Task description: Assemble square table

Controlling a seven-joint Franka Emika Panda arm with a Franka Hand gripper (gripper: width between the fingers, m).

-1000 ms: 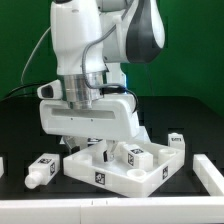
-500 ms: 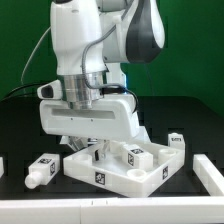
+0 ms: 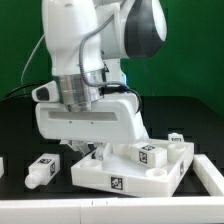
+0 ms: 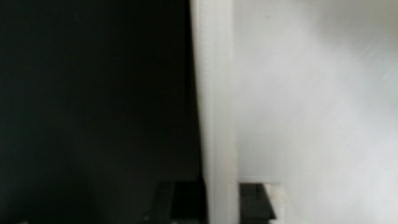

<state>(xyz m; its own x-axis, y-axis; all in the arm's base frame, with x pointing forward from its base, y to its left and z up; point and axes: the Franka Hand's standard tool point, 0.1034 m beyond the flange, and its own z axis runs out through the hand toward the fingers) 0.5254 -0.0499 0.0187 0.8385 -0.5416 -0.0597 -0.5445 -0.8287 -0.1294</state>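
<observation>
White plastic square table slab (image 3: 150,178), its thin wall pinched between the two fingers (image 4: 263,202).

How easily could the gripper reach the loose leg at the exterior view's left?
Probably not yet: the gripper is shut on the square tabletop's edge and must release first. The leg itself lies apart and uncovered.
</observation>
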